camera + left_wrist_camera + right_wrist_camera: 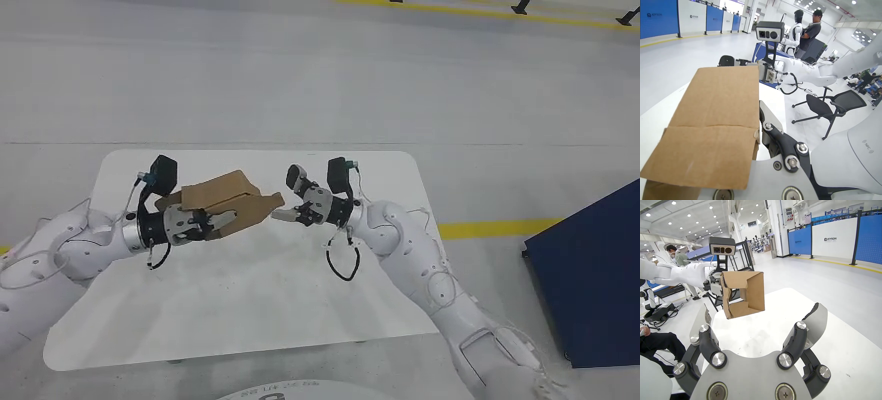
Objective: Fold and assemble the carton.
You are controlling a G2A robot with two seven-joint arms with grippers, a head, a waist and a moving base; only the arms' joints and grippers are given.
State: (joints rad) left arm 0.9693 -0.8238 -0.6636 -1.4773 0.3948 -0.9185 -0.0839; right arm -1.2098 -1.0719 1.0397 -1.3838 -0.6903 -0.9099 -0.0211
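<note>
1. Carton (225, 198) is held off the table (250, 310), over its middle. It is an open tube lying sideways with its end flaps unfolded.
2. Left gripper (218, 218) is clamped on the carton's left end. The left wrist view shows one finger (770, 117) against the side wall.
3. The carton's open end faces the right gripper (290, 195), and you can see straight through the carton (745, 294).
4. The right gripper's jaws are spread wide, just beside that end and holding nothing.
</note>
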